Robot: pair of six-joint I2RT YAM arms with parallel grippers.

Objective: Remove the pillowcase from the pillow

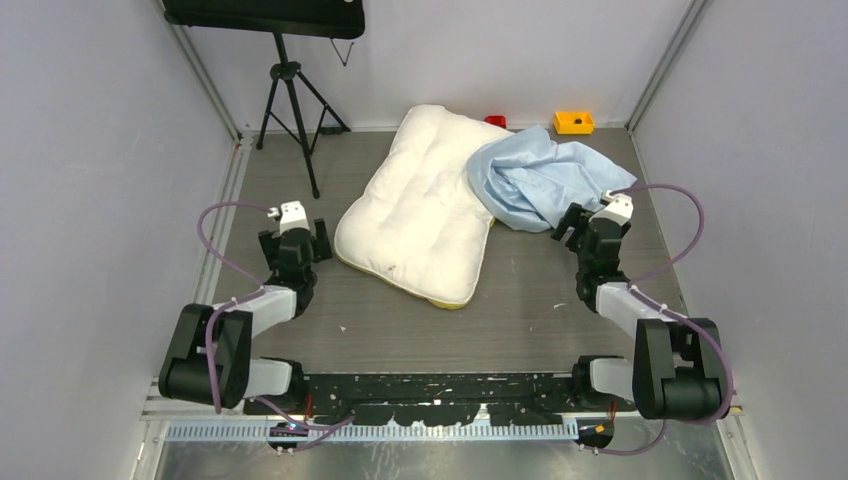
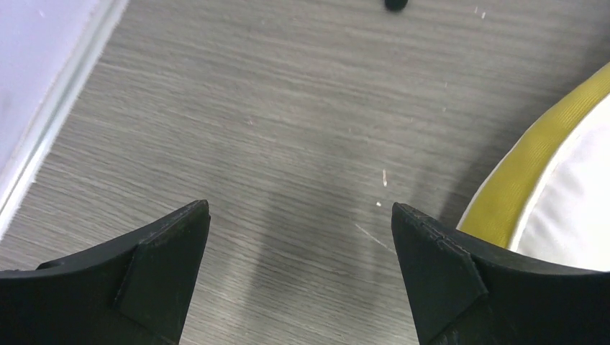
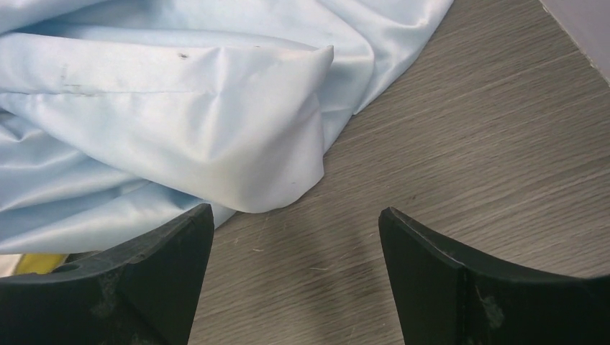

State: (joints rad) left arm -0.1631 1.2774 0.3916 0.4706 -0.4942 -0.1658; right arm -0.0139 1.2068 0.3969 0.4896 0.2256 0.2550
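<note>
My left gripper (image 2: 300, 207) is spread wide and empty over bare table (image 2: 273, 108), the pillow (image 2: 568, 208) just to its right. My right gripper (image 3: 296, 210) also stands apart, holding nothing, just near of the pillowcase (image 3: 180, 122), which lies crumpled beside the pillow, overlapping its far right edge.

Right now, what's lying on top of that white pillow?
Only the crumpled blue pillowcase, draped over the far right corner of the pillow. That corner is hidden beneath the fabric.
</note>
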